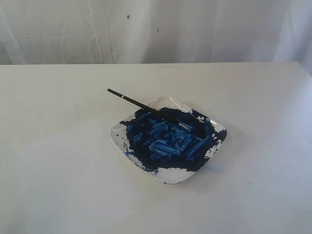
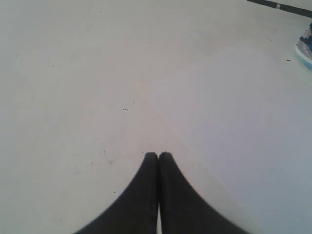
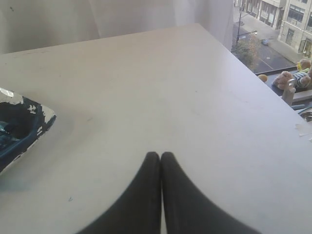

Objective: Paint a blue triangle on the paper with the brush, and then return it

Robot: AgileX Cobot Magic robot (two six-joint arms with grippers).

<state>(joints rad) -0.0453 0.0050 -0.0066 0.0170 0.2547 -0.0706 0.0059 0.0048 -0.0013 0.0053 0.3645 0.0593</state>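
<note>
Jaws together, brush [image 1: 148, 108] across dish [image 1: 173, 174]

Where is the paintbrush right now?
In the exterior view the brush lies near the middle of the table, its tip in the dish of blue paint, its handle poking out over the far-left rim.

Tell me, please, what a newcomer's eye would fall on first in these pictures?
The dish, smeared with dark blue paint, stands out mid-way across the white table, with the black brush lying across its far rim, tip in the dish. To its left in the exterior view lies the paper, barely visible and with no triangle on it. The left gripper and right gripper are both shut over the table.
</note>
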